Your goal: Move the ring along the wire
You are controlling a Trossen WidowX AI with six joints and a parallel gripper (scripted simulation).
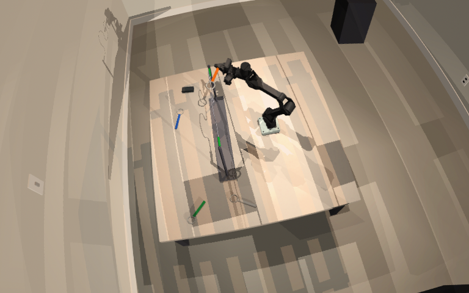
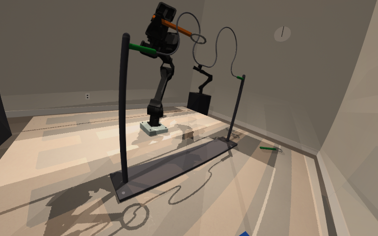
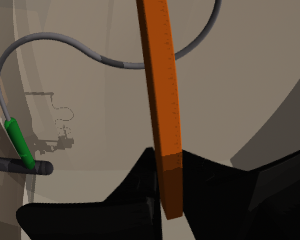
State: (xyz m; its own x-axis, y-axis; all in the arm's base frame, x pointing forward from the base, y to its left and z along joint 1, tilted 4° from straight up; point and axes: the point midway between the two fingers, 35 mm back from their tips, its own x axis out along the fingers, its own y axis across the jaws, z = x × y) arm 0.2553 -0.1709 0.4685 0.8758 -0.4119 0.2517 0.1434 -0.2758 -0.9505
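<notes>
My gripper [image 1: 218, 67] [image 2: 158, 19] [image 3: 158, 152] is shut on the end of the orange handle [image 1: 215, 74] [image 2: 179, 28] [image 3: 162, 90]. The ring [image 2: 201, 43] is around the thin grey wire [image 2: 236, 46] [image 3: 45, 36], on the far side of the first tall loop in the exterior view. Whether it touches the wire I cannot tell. The ring is out of the wrist view. One green part [image 1: 209, 71] [image 2: 142, 48] [image 3: 20, 144] is beside the nearer post [image 2: 122, 108] of the exterior view. The other green part [image 1: 218, 141] [image 2: 239, 77] is beside the far post [image 1: 223, 161] [image 2: 236, 111].
The posts stand on a long dark base [image 1: 226, 127] [image 2: 170, 172]. A small black box [image 1: 187, 89], a blue-handled ring [image 1: 177, 121], a green-handled ring [image 1: 198, 209] [image 2: 267, 148] and a grey-handled ring [image 1: 246, 202] lie on the table. The first wire loop rises close beside my gripper.
</notes>
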